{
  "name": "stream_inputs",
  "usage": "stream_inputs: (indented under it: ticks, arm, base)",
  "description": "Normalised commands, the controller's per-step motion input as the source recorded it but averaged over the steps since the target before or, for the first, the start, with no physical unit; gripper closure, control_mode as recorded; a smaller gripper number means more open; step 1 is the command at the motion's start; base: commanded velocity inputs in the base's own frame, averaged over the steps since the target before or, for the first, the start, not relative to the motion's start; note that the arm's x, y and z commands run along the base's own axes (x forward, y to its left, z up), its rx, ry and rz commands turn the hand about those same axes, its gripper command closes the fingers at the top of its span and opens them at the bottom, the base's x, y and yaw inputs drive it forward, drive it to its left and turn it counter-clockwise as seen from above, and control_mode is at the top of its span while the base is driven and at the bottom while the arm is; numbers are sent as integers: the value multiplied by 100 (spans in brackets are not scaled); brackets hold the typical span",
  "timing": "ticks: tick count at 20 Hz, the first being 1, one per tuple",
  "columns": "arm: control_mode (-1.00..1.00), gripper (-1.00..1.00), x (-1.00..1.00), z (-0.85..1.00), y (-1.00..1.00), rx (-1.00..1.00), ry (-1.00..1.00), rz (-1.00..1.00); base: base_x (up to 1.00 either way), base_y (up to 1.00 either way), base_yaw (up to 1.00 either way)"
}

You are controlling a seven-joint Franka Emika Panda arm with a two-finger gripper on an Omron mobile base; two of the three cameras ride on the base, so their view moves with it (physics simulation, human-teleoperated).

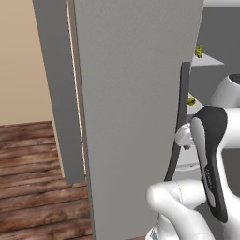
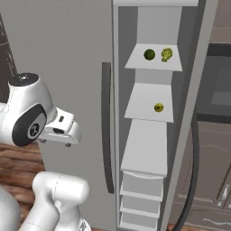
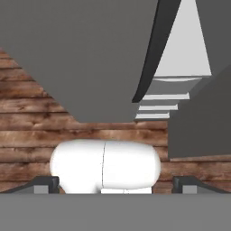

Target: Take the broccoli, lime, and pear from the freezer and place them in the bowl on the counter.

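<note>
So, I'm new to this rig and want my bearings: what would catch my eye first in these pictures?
The freezer stands open, its door swung out to the right, beside the shut, broad grey door with the long dark handle at its edge. On the top shelf lie a dark green lime and the bumpy broccoli side by side; a yellowish pear sits alone one shelf down. The gripper is open and holds nothing, pointing down at the wood floor.

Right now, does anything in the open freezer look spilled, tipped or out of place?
Nothing stands out. The freezer door is open; the lime and broccoli sit apart on the top shelf and the pear on the shelf below, with nothing spilled.
</note>
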Motion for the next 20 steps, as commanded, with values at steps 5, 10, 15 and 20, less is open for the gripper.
stream_inputs:
  ticks: [5, 10, 15, 20]
  arm:
    - [-100, -100, -9, 0, -6, 0, 0, 0]
    - [100, -100, 0, 0, 0, 0, 0, 0]
    - [100, -100, 0, 0, 0, 0, 0, 0]
    - [100, -100, 0, 0, 0, 0, 0, 0]
  base:
    - [0, 0, 0]
    - [0, -26, 0]
    - [9, -50, 0]
    - [20, -48, 0]
